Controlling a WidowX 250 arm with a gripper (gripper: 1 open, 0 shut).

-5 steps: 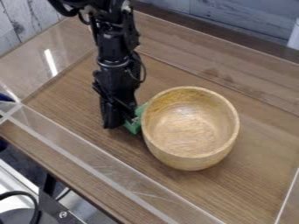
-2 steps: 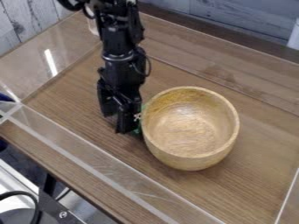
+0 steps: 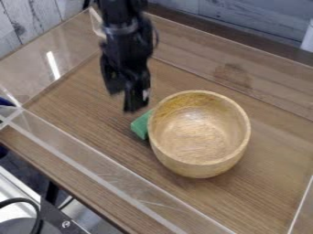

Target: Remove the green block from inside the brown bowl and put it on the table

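One green block (image 3: 141, 125) — tilted against bowl (image 3: 199, 132)

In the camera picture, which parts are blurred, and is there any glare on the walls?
Camera view: the gripper is smeared by motion blur; the bowl and green block are sharper. A bright glare streak sits on the left clear wall, and the table shows a soft sheen.

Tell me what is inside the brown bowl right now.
Nothing shows inside the brown bowl, only bare wood grain. Its near wall hides a little of the floor. The green block lies outside, on the table.
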